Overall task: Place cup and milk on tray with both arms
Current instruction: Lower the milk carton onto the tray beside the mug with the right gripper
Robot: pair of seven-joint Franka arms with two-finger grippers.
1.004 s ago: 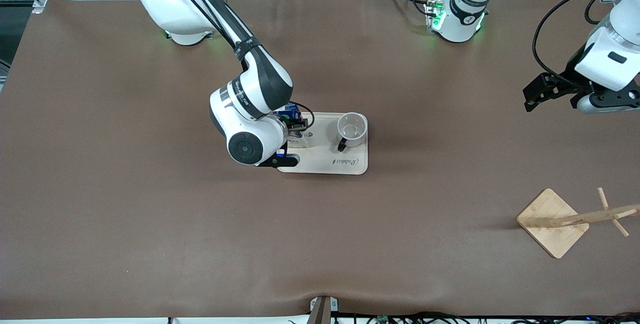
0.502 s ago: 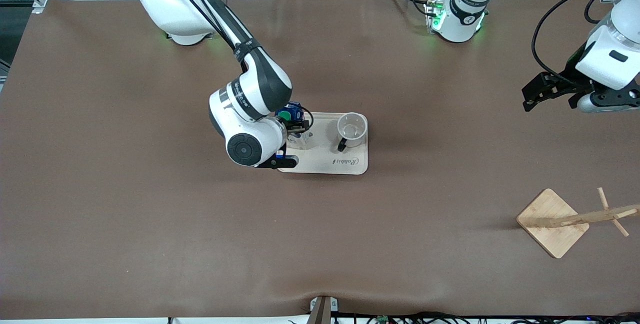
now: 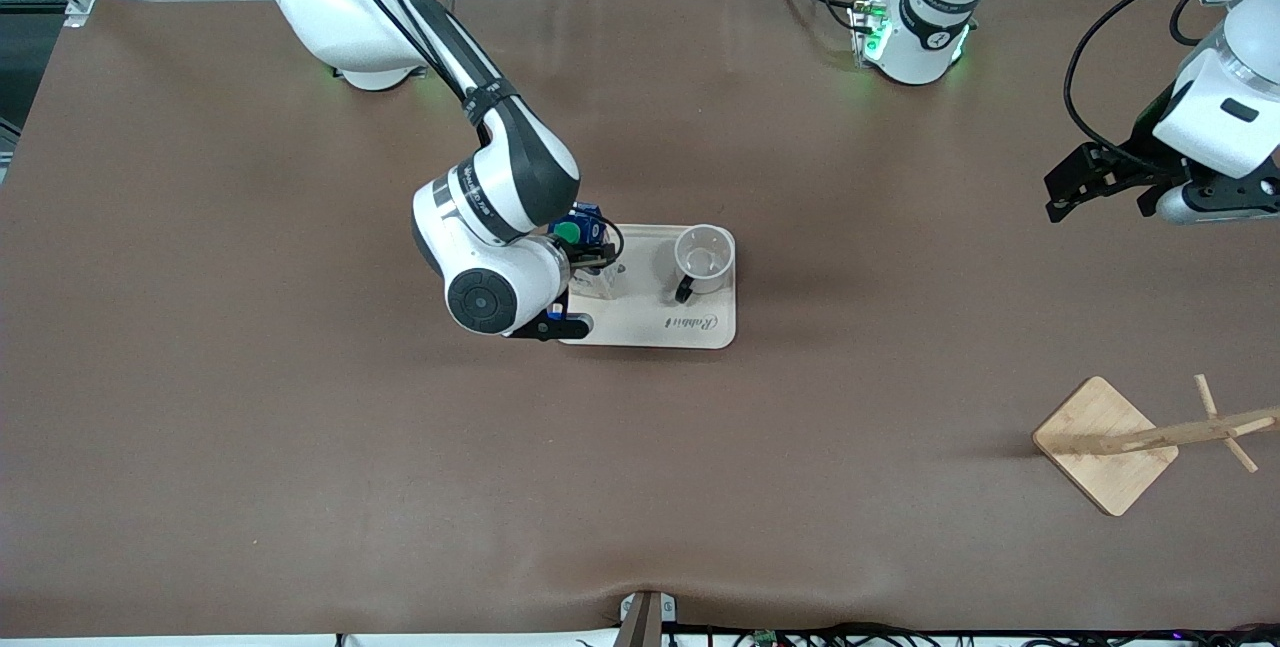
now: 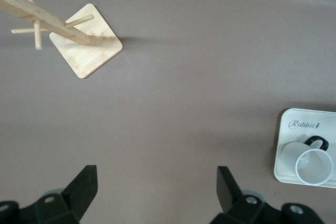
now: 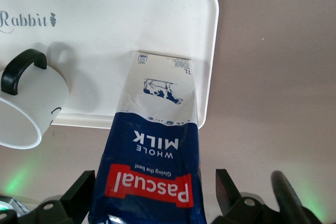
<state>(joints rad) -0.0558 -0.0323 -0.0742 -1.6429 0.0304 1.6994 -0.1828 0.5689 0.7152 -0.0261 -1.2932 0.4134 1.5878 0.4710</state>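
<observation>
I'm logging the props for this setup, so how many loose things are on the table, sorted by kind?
Cup: 1
Milk carton: 1
Tray: 1
Wooden stand: 1
Total: 4

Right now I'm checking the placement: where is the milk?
The milk stands upright on the tray, at its end toward the right arm, beside the cup; the right hand is open around it.
</observation>
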